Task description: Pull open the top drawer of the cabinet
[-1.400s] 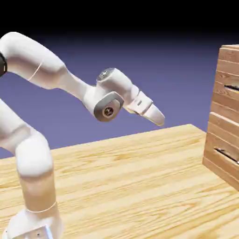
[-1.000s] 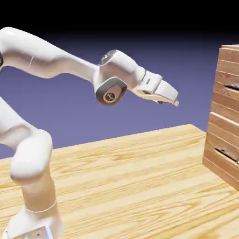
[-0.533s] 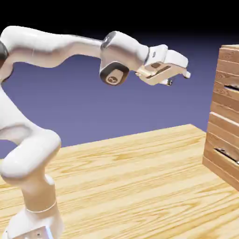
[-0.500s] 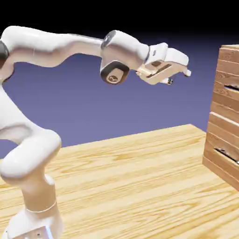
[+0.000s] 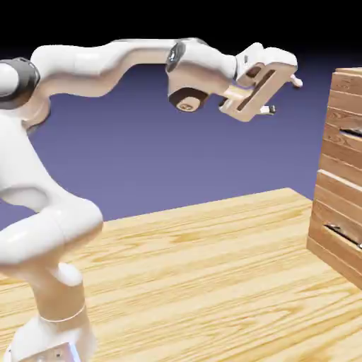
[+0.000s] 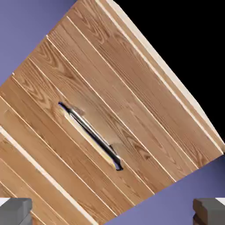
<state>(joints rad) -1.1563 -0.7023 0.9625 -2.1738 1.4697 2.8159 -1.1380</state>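
Behind everything hangs a plain blue-violet backdrop (image 5: 177, 162). The gripper (image 5: 286, 97) is spread wide and holds nothing, apart from the cabinet (image 5: 339, 177). Ahead, the top drawer (image 6: 127, 110) sits closed, its bar handle (image 6: 91, 135) slanting across the hand view. Best to roll the fingers to straddle that bar, then advance squarely and gently before gripping.

The top drawer (image 6: 132, 105) is brown with wavy dark wood lines. Its handle (image 6: 92, 134), near the middle, is black and shiny grey. Toward seven o'clock in the exterior view, the arm (image 5: 53, 233) is white. The table (image 5: 205, 283) is pale yellow with streaks.
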